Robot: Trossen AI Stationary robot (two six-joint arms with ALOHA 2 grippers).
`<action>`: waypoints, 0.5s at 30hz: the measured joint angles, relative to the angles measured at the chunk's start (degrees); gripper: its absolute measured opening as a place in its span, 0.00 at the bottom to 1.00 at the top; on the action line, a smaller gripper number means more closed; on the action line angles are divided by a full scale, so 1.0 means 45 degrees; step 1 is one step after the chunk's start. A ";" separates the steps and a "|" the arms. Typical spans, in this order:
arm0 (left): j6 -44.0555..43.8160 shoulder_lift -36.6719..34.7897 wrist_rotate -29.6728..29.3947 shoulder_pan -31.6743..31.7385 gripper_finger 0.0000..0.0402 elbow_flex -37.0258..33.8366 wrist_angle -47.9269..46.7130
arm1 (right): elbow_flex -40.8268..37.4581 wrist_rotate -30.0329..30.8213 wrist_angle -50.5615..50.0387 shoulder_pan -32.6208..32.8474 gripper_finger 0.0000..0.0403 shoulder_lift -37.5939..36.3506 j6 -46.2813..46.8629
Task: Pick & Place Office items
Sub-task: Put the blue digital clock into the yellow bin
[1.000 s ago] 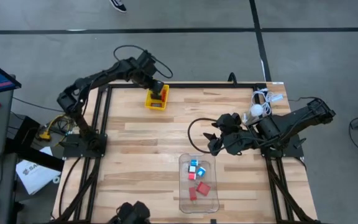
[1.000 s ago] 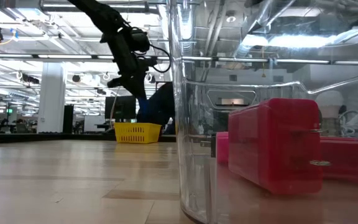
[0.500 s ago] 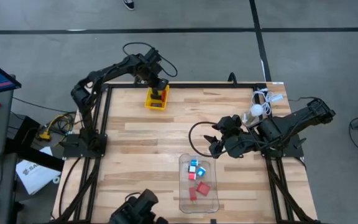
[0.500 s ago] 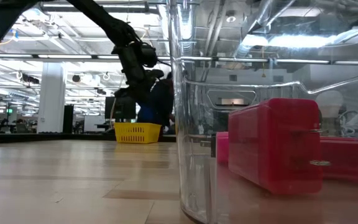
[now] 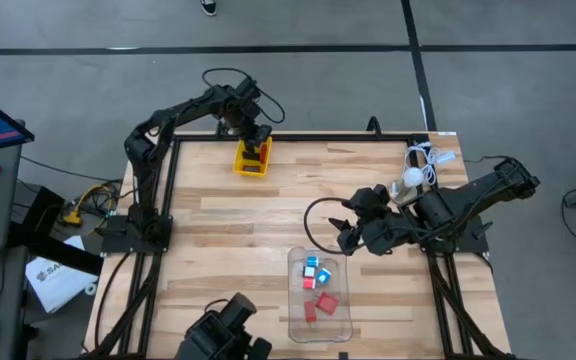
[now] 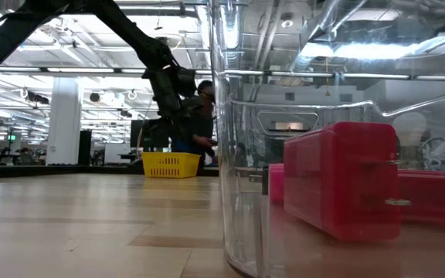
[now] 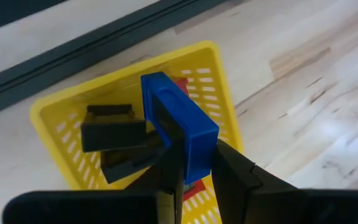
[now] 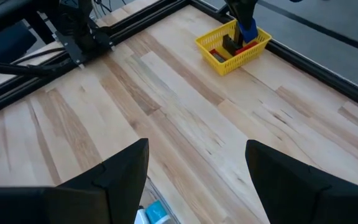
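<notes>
Left gripper (image 7: 191,171) pinched a blue rectangular plastic block (image 7: 179,127) just above the yellow slotted plastic tray (image 7: 55,124). Right gripper (image 8: 194,168), jaws wide & empty, hung well apart from tray, over wooden tabletop (image 5: 218,230).

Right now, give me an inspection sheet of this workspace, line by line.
Surface: wooden table, dark frame along its edges.
Job's things: blue block held over the yellow basket, black and red pieces inside; more red, blue and white pieces in the clear bin.
Clutter: white lamp at the far right corner.
Grippers: left gripper shut on the blue block; right gripper open, near the clear bin.
Cables: coiled cable by the lamp.
Surroundings: person behind the table.
</notes>
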 joint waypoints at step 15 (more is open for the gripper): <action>-0.0031 -0.0104 -0.0030 0.0078 0.13 0.0000 -0.0105 | 0.0000 0.0183 -0.0093 0.0025 0.65 0.0005 0.0000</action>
